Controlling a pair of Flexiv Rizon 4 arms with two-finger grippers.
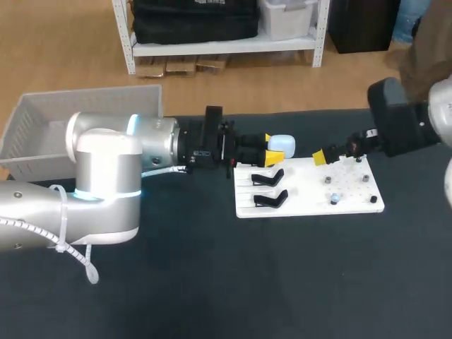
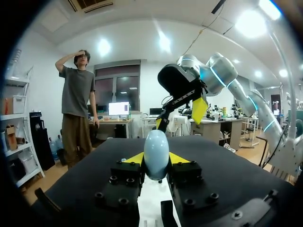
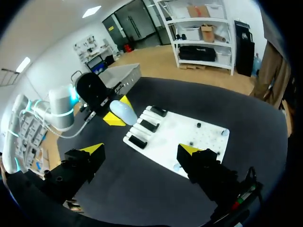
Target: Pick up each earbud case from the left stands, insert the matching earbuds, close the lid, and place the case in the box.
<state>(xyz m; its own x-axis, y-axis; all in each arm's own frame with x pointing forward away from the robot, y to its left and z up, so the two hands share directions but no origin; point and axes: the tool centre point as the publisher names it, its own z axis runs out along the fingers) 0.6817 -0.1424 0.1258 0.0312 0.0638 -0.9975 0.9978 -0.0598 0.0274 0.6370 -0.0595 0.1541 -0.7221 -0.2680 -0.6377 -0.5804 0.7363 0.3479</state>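
Left jaws pinch the pale-blue case (image 1: 282,144) at the back edge of the white board (image 1: 304,188); right jaws are spread and empty.
On the dark counter (image 1: 268,282), the left arm (image 1: 106,169) comes in from the left, in front of the grey box (image 1: 42,123) at the far left corner. The right arm (image 1: 402,123) comes in from the right, its jaws held wide apart by the board's far edge. The board lies mid-counter, with black stands (image 1: 268,178) on its left part and dark pegs (image 1: 329,181) on its right. The case sits between the left arm's yellow tips (image 2: 134,158), gripped from both sides, just behind the stands and apart from them. A small pale-blue piece (image 1: 335,198) sits among the pegs.
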